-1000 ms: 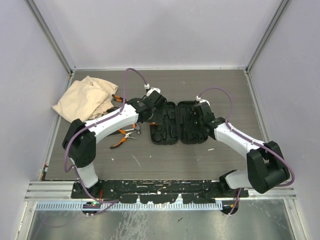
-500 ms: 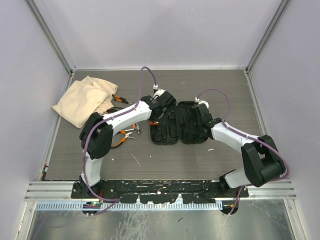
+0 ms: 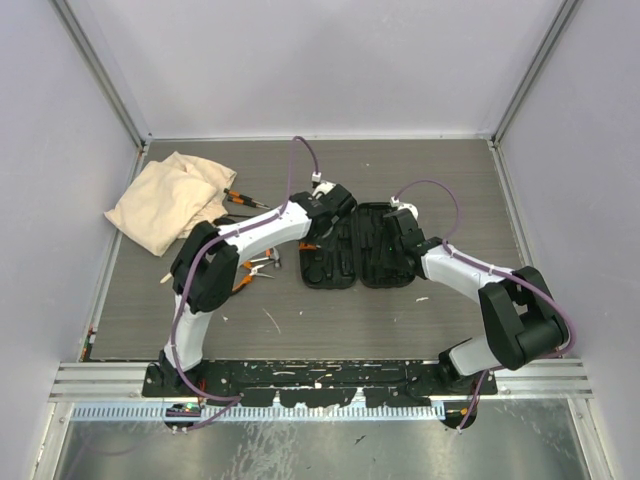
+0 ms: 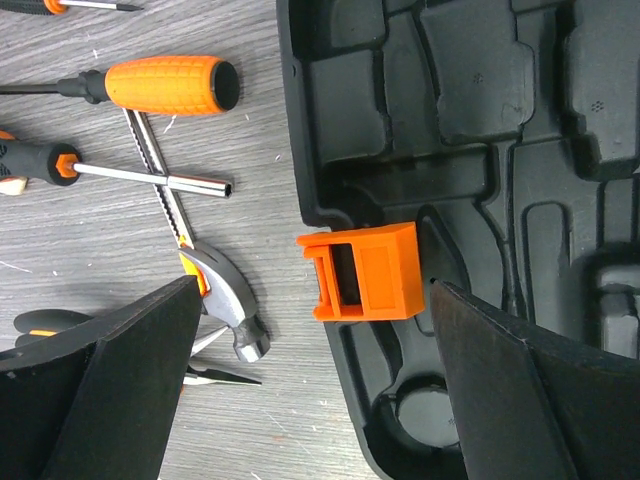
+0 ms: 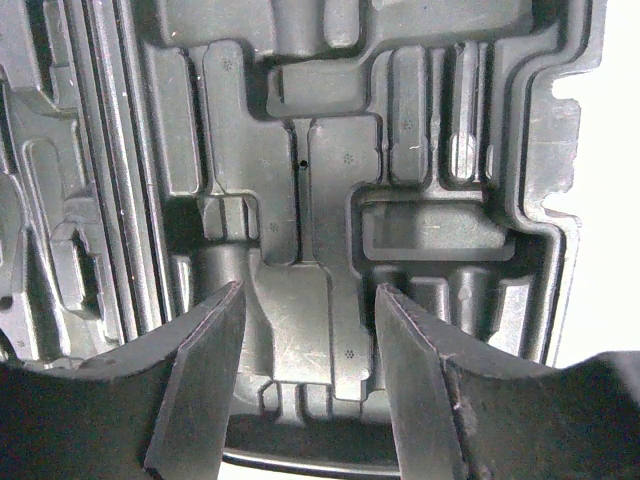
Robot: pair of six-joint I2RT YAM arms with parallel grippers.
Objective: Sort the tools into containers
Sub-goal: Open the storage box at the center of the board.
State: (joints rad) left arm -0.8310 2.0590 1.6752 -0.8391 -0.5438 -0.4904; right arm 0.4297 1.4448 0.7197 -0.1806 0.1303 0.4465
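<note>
Black moulded-plastic case (image 3: 326,270) lies hinged open and flat mid-surface, two halves side by side. It is matte with deep shaped recesses, and the recesses in both wrist views show bare plastic. A boxy orange plastic latch (image 4: 362,270) sits on the left half's outer rim. Surface (image 3: 450,180) is grey wood-grain with small white flecks. Crumpled beige cloth bag (image 3: 165,200) at far left, inside hidden.

Tools (image 3: 255,266) lie loose on the surface between bag and case; all that show are outside the case.
- Hammer (image 4: 235,315): polished steel claw head just beside the case rim, separate toothed saw blade running away from it, grip hidden.
- Screwdriver (image 4: 165,85): fat dimpled orange handle, black collar, shaft cut off at the frame edge.
- Second driver (image 4: 150,175): black-and-orange handle, shiny hollow-tipped shaft crossing the saw blade; which lies on top is unclear.
- Pliers (image 4: 40,322): mostly hidden behind the left finger, thin steel tips poking out.
- More screwdrivers (image 3: 243,198) at the bag's edge, too small to detail.

Left jaws are spread wide, black wedge fingers (image 4: 100,390) either side of the latch, touching nothing, low over the case's left rim. Right jaws are partly spread, fingers (image 5: 200,380) over the right half, nothing between them.
</note>
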